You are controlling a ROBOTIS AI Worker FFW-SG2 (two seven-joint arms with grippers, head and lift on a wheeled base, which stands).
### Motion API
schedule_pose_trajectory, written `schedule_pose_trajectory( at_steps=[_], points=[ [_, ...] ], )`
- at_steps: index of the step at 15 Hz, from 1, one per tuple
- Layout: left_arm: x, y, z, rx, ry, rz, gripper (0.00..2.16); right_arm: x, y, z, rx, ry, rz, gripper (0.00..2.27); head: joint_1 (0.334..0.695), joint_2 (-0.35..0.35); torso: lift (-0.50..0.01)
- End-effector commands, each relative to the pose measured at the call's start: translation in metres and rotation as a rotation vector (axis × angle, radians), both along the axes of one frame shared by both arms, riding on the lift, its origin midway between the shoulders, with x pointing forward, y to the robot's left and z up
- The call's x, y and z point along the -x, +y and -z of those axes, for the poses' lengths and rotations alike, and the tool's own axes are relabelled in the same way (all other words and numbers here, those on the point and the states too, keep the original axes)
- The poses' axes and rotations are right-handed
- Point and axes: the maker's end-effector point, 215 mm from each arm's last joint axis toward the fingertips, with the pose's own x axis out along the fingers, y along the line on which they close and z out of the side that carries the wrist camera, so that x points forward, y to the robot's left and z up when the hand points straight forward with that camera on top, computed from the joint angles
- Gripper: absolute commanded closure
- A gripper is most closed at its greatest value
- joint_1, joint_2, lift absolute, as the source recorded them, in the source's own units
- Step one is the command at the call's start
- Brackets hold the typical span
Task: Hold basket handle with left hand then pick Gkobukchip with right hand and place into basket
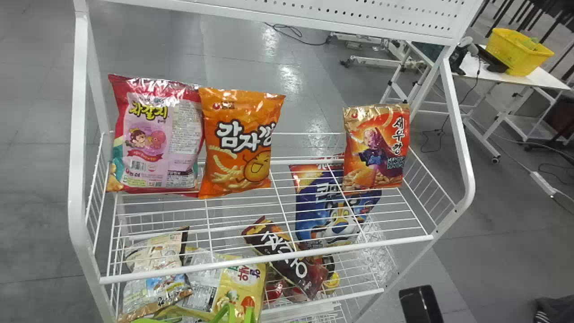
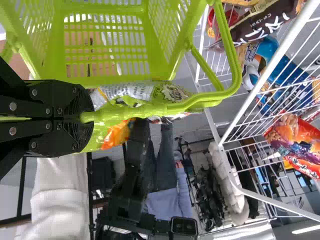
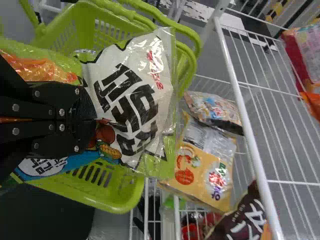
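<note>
Okay so the left gripper (image 2: 86, 119) is clamped on the green basket handle (image 2: 165, 108); the right gripper (image 3: 94, 120) has its fingers pinched on the Gkobukchip (image 3: 131, 92), a white-fronted bag held over the basket (image 3: 127, 200); up on the white rack (image 1: 269, 259), a pink bag (image 1: 154, 134) stands right beside an orange one (image 1: 240, 143), with a red-and-gold bag (image 1: 376, 146) well apart from them; a brown bag (image 1: 287, 260) lies slanted on the lower tier.
</note>
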Motion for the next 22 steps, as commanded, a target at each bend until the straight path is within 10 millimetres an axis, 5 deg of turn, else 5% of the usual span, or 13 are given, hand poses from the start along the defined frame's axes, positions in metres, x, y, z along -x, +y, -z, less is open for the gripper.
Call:
schedule_pose_trajectory(
  at_steps=[1, 5, 11, 15, 22],
  points=[
    [0.000, -0.001, -0.001, 0.003, -0.001, 0.001, 2.12, 0.009, 0.018, 0.017, 0.011, 0.038, -0.045, 1.50, 0.695, -0.350, -0.032],
    [0.000, -0.003, -0.004, 0.003, -0.010, 0.005, 2.12, 0.015, 0.045, 0.041, 0.063, 0.059, -0.119, 1.50, 0.695, -0.350, -0.032],
    [0.000, -0.004, -0.003, 0.006, -0.007, 0.007, 2.11, -0.050, 0.078, 0.072, 0.062, -0.110, -0.102, 1.40, 0.695, -0.350, -0.032],
    [-0.005, -0.004, -0.001, 0.005, -0.007, 0.006, 2.11, -0.065, 0.087, 0.097, 0.052, -0.119, -0.098, 0.13, 0.695, -0.350, -0.032],
    [-0.010, -0.003, 0.003, -0.003, -0.008, 0.003, 2.11, -0.064, 0.052, 0.054, 0.084, -0.139, -0.082, 0.05, 0.695, -0.350, -0.032]
  ],
)
